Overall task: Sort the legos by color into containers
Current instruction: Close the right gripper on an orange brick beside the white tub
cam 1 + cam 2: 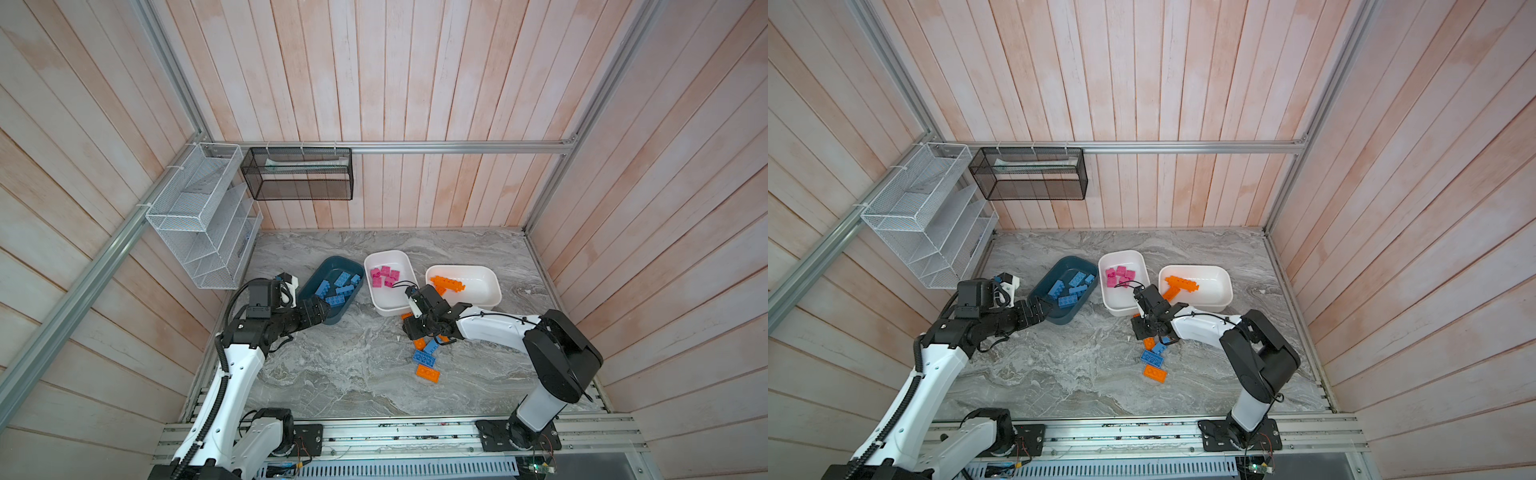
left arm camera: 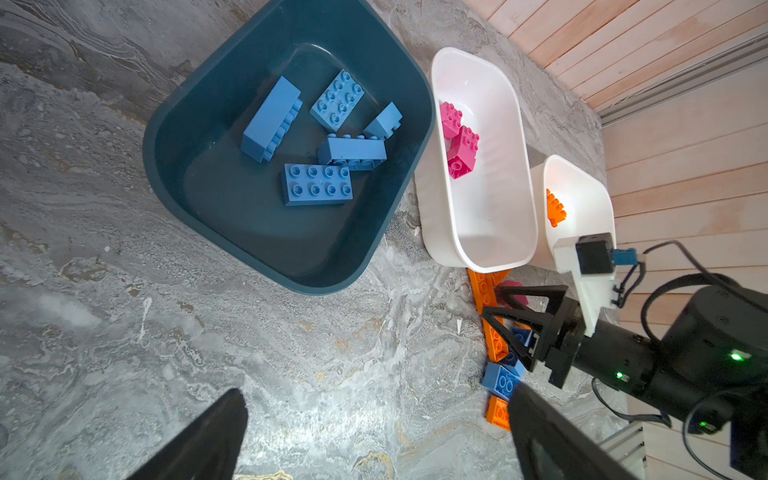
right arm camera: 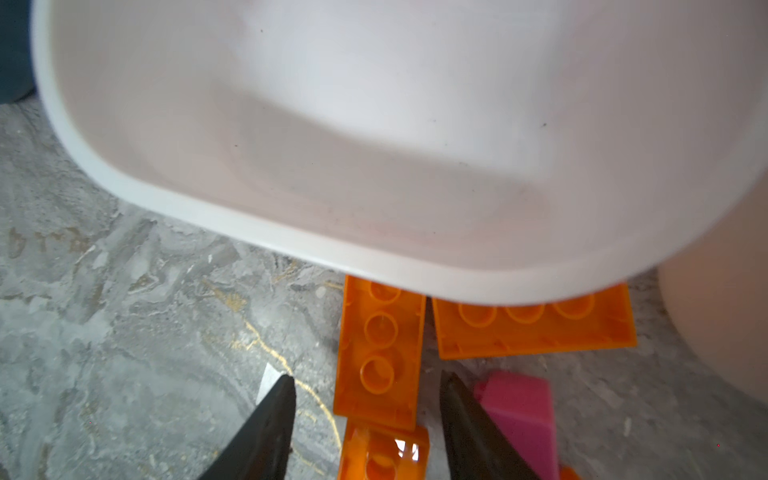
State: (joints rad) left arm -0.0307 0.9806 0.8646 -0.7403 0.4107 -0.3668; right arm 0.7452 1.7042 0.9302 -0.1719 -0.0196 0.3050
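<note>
Straddling an upturned orange studded plastic brick (image 3: 380, 357), hollow side up on the grey marbled bench (image 3: 124, 332), just beside the middle white plastic tub (image 3: 291, 253): right gripper (image 3: 366, 375), fingers (image 3: 274, 419) apart, clear of both long sides. Judged light, rigid, slick; pinch across the long sides. Left gripper (image 2: 376, 390): spread wide, empty, near the teal plastic tub (image 2: 174, 166). Wooden plank walls (image 1: 415, 83) surround.

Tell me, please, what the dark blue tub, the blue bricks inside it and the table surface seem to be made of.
The dark blue tub: probably moulded plastic, smooth, semi-glossy; soft reflections on its rounded walls. The blue bricks: hard plastic, slightly shiny, with crisp moulded studs. The table surface: grey marble or marble-print laminate, veined with gold streaks; the pictures cannot settle which.
</note>
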